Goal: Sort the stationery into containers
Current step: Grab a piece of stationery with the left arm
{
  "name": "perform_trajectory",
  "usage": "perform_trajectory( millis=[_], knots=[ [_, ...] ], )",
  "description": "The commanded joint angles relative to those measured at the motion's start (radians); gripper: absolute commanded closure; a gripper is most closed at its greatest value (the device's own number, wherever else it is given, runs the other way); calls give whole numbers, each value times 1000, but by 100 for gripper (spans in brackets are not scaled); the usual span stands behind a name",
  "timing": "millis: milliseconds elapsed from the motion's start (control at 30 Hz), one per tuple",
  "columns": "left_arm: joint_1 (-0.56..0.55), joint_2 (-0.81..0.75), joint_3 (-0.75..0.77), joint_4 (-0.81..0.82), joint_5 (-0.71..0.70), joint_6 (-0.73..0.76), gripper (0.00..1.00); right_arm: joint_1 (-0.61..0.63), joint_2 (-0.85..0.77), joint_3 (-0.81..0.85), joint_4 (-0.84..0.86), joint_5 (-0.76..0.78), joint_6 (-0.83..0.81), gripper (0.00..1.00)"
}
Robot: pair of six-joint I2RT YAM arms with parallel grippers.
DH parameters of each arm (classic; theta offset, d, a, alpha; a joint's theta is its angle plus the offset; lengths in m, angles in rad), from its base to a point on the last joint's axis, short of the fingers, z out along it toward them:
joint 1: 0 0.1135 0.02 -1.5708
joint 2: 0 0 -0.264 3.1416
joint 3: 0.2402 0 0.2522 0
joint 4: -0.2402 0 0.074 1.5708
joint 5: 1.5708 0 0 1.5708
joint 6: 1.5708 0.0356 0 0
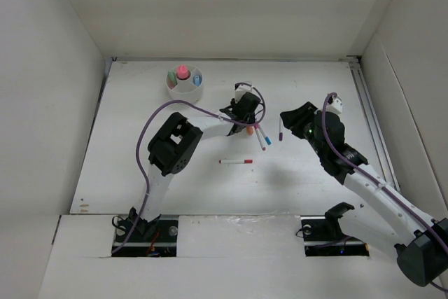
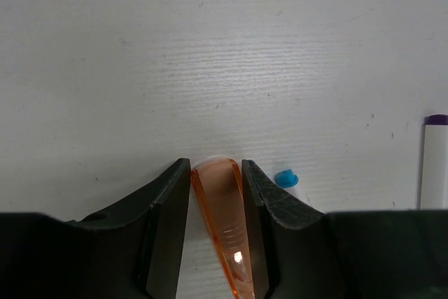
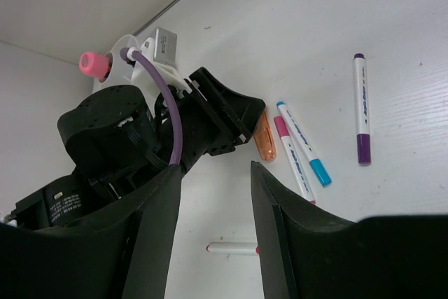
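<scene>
My left gripper (image 1: pixel 246 118) is low on the table and shut on a translucent orange marker (image 2: pixel 222 201), whose end sticks out past the gripper in the right wrist view (image 3: pixel 264 139). Beside it lie a blue-capped marker (image 3: pixel 302 143) and a pink-capped marker (image 3: pixel 292 157); further right is a purple marker (image 1: pixel 281 129). A red-tipped pen (image 1: pixel 236 162) lies alone in front of them. The white divided cup (image 1: pixel 183 89) at the back left holds the pink-capped bottle (image 1: pixel 182 71) and other pieces. My right gripper (image 1: pixel 292 118) is open and empty, above the table right of the markers.
The table is walled in white on the left, back and right. The left arm's purple cable (image 1: pixel 157 113) loops over the table between the cup and the left gripper. The right arm (image 1: pixel 350 166) stretches in from the near right.
</scene>
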Motion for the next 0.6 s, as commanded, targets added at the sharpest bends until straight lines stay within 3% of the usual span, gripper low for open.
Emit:
perform_trajectory(
  millis=[0,433,567],
  knots=[
    [0,28,42,-86,-24,51,69,-6,-4,43,44,-8,-16,50],
    [0,68,108,-153,-34,101,65,-6,-4,43,44,1,-16,50],
    [0,58,108,-142,-34,101,83,-6,-13,43,44,1,-16,50]
  ],
)
